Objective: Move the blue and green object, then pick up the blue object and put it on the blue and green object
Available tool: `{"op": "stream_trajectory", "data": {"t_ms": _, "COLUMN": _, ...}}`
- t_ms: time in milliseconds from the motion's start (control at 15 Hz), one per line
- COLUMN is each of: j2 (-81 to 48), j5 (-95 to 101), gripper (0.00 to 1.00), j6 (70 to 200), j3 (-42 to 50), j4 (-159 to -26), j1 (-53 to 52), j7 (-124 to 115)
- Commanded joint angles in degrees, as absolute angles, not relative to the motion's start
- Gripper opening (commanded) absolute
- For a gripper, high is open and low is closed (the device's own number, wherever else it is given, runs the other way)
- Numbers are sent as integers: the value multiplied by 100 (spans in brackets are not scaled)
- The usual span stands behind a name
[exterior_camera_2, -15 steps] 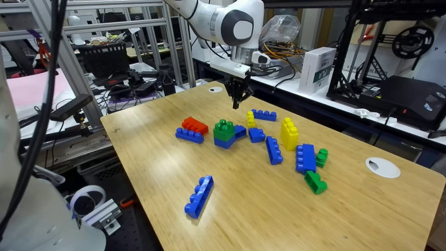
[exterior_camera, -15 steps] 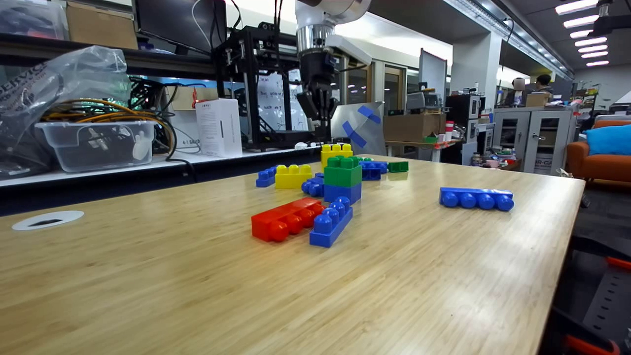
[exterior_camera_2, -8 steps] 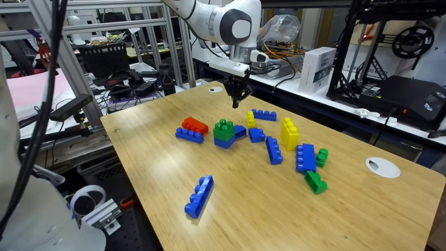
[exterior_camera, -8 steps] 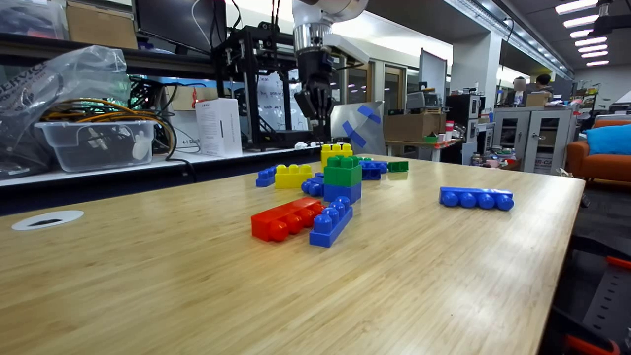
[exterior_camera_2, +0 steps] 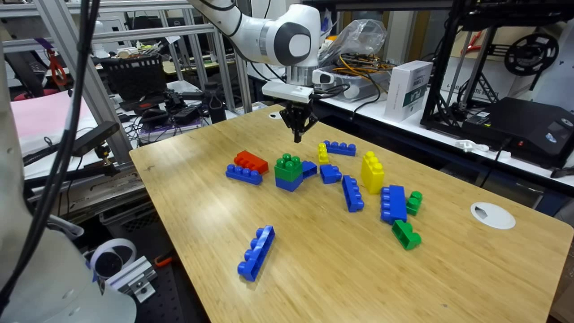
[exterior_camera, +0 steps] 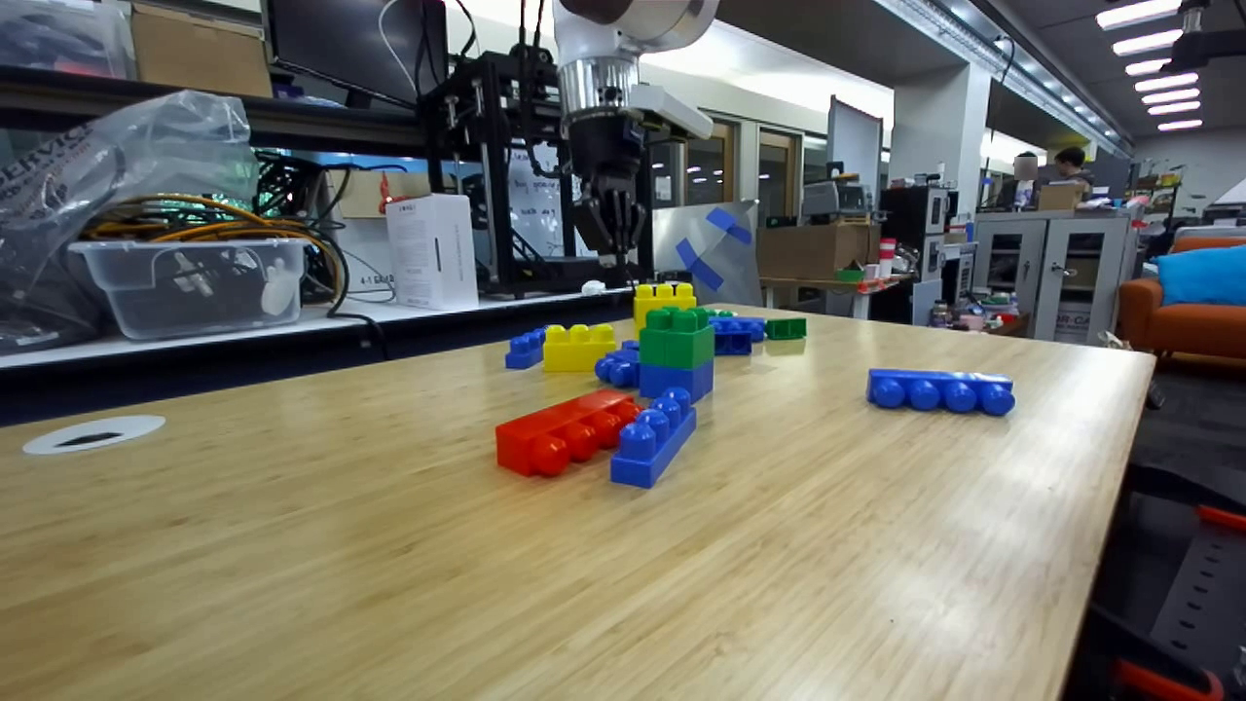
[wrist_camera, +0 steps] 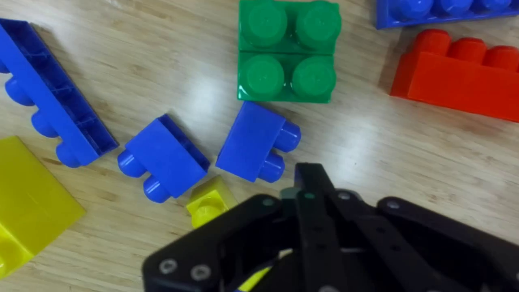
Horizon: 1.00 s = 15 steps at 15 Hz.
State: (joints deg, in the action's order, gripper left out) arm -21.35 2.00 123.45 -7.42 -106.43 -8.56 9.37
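While the gripper [exterior_camera_2: 297, 136] is poised above the light wood-grained counter [exterior_camera_2: 341, 269], its fingers are pressed together. Under ceiling lights [exterior_camera: 1165, 83], a monitor [exterior_camera: 355, 49] and a clear plastic tub [exterior_camera: 190, 319] are seen to the left in an exterior view, an orange sofa [exterior_camera: 1192, 324] to the far right. In an exterior view, one green-and-blue brick tower [exterior_camera_2: 288, 172] is stood upright between one red brick [exterior_camera_2: 251, 162], to the left, and two small blue bricks [exterior_camera_2: 331, 174], to the right. Both small ones are laid on their sides, the closer just beside the tower; which is meant by the task cannot be told. Also counted are five longer blue bricks [exterior_camera_2: 258, 252], two yellow bricks [exterior_camera_2: 372, 174] and two loose green bricks [exterior_camera_2: 407, 235].
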Motion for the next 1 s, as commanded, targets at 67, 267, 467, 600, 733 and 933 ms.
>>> {"op": "stream_trajectory", "data": {"t_ms": 67, "j2": -2185, "j5": 584, "gripper": 0, "j6": 13005, "j3": -779, "j4": -11023, "j1": -860, "j7": 1281}}
{"op": "stream_trajectory", "data": {"t_ms": 267, "j2": -2231, "j5": 691, "gripper": 0, "j6": 13384, "j3": -794, "j4": -11213, "j1": -812, "j7": 1483}}
{"op": "stream_trajectory", "data": {"t_ms": 467, "j2": -2273, "j5": 734, "gripper": 0, "j6": 13675, "j3": -815, "j4": -11339, "j1": -774, "j7": 1687}}
{"op": "stream_trajectory", "data": {"t_ms": 600, "j2": -2267, "j5": 723, "gripper": 0, "j6": 13852, "j3": -828, "j4": -11441, "j1": -744, "j7": 1825}}
{"op": "stream_trajectory", "data": {"t_ms": 733, "j2": -2256, "j5": 701, "gripper": 0, "j6": 13986, "j3": -833, "j4": -11544, "j1": -714, "j7": 1921}}
{"op": "stream_trajectory", "data": {"t_ms": 933, "j2": -2222, "j5": 666, "gripper": 0, "j6": 14155, "j3": -838, "j4": -11717, "j1": -656, "j7": 2003}}
